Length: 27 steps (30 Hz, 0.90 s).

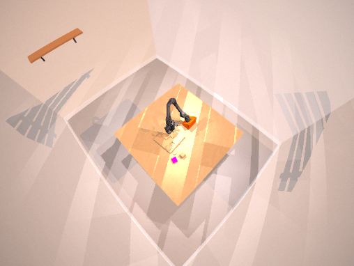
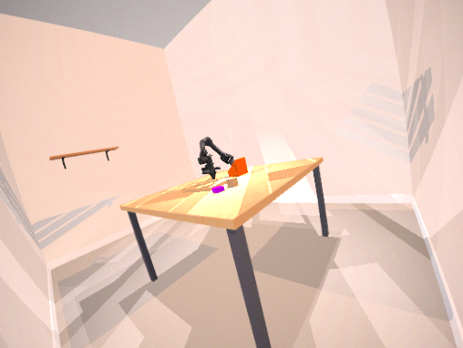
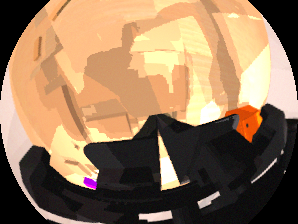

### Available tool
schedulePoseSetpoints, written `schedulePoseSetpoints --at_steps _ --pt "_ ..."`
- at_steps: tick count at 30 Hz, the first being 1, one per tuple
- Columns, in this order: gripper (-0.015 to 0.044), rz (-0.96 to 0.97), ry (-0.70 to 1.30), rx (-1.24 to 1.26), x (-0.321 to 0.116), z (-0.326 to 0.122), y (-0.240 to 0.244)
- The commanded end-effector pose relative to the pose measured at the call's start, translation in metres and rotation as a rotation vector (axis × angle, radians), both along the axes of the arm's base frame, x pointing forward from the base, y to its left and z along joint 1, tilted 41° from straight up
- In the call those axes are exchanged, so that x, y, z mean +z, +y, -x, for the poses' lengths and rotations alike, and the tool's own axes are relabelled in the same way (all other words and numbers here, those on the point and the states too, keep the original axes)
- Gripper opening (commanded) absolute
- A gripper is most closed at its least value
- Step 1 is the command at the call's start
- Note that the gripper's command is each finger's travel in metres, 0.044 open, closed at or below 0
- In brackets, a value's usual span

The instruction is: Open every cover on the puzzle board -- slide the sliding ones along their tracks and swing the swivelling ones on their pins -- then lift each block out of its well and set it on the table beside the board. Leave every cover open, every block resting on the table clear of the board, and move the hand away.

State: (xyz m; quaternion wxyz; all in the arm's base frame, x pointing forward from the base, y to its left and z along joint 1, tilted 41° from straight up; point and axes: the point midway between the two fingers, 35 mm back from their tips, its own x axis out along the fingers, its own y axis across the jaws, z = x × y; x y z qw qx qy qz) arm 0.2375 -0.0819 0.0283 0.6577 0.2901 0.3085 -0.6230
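The pale wooden puzzle board (image 1: 167, 141) (image 2: 200, 184) lies flat on the table near the arm's base. Its covers and wells are too small to make out in the top and exterior views. My gripper (image 1: 168, 131) (image 2: 212, 175) (image 3: 161, 156) is shut and empty, pointing down just over the board's end nearest the arm. A magenta block (image 1: 174, 160) (image 2: 218, 189) (image 3: 89, 181) lies on the table beside the board. A tan block (image 1: 182, 155) (image 2: 232, 182) rests on the table close to it. In the wrist view the tabletop fills most of the field beyond the fingers.
The arm's orange base (image 1: 189, 123) (image 2: 238, 167) (image 3: 248, 121) stands on the wooden table (image 1: 209, 139) (image 2: 255, 196) behind the board. A wall shelf (image 1: 55, 45) (image 2: 84, 152) hangs far off to the left.
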Motion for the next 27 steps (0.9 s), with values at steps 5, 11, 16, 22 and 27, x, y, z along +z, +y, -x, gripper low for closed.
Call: schedulePoseSetpoints --at_steps 5,11,16,22,27 --pt "0.0000 0.010 -0.007 0.001 0.008 -0.001 -0.007" --pt "0.0000 0.011 -0.007 0.001 0.012 0.000 -0.012" --pt "0.0000 0.013 -0.007 0.001 0.015 0.000 -0.016" --pt "0.0000 0.015 -0.007 0.000 0.019 0.001 -0.020" --pt "0.0000 0.015 -0.007 0.000 0.022 0.001 -0.020"
